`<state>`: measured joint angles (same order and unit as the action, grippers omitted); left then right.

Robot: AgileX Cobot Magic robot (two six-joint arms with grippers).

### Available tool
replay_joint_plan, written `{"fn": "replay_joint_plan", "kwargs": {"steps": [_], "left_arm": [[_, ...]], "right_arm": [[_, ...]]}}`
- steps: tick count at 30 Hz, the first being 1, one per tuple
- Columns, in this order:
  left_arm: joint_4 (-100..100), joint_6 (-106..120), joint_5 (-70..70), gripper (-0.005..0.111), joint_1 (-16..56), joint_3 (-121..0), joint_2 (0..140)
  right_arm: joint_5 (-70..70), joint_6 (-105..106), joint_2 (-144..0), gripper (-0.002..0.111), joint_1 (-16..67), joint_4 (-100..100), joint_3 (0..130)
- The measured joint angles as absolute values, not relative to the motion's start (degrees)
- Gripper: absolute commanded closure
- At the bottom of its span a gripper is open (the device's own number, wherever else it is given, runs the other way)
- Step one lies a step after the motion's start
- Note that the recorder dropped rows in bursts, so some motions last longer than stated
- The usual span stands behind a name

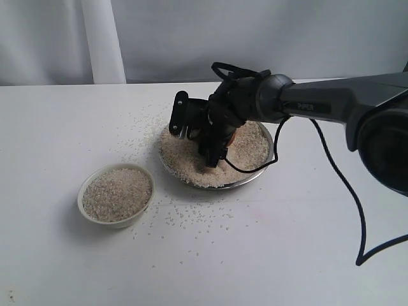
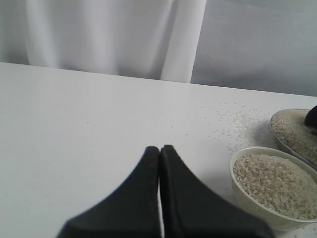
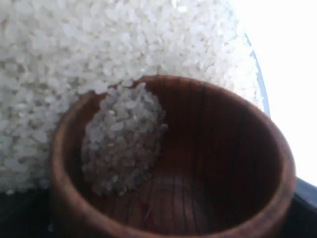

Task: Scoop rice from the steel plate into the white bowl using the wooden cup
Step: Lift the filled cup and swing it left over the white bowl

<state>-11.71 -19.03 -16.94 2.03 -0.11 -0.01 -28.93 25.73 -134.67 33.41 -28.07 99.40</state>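
Wooden cup (image 3: 213, 148), judged stiff and light, is clasped at its wall by right gripper (image 1: 213, 158) amid loose rice (image 3: 74, 49); left gripper (image 2: 159, 151) clenched, empty.

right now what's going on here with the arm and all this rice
The right gripper is down in the steel plate, holding the wooden cup tipped into the rice. A small clump of grains sits inside the cup. The white bowl beside the plate already holds rice, and loose grains lie scattered on the table. The left gripper is shut and empty, off to the side near the bowl.
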Motion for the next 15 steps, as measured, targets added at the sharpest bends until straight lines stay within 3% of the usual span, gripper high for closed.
{"fn": "replay_joint_plan", "kwargs": {"steps": [15], "left_arm": [[-11.71, -19.03, -16.94, 0.107, 2.03, -0.11, -0.01]], "right_arm": [[-28.29, 26.82, -125.93, 0.108, 33.17, -17.91, 98.89]]}}
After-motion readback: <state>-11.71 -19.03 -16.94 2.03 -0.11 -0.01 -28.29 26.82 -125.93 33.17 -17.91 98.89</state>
